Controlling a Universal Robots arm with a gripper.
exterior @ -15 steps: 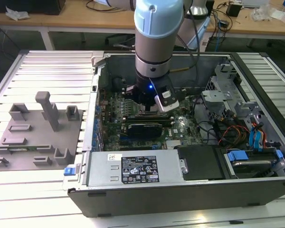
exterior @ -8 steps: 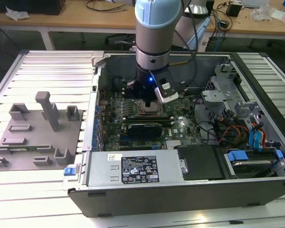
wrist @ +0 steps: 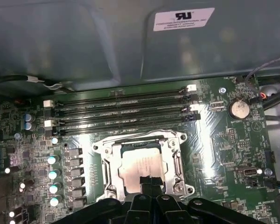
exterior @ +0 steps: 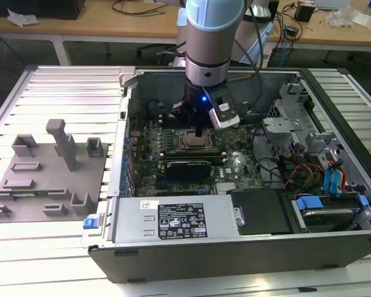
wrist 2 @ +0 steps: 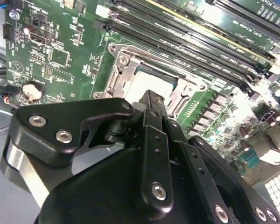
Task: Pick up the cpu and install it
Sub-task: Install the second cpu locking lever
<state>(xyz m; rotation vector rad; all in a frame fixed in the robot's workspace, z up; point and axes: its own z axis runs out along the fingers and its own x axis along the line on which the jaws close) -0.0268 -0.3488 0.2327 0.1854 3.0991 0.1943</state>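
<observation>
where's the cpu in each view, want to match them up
Exterior view: the cpu sits in the socket frame, mid-motherboard, just below the end effector.
First wrist view: cpu inside the metal frame, behind the end effector tips.
Second wrist view: cpu in the frame, beyond the end effector.
Shared landmark: the memory slots beside the socket.

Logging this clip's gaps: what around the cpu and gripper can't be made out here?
- Gripper fingertips' contact with the cpu: both wrist views, hidden by the gripper's body.
- Cpu's near edge: first wrist view, behind the fingers.
- Socket: exterior view, partly behind the arm; cpu too small.
</observation>
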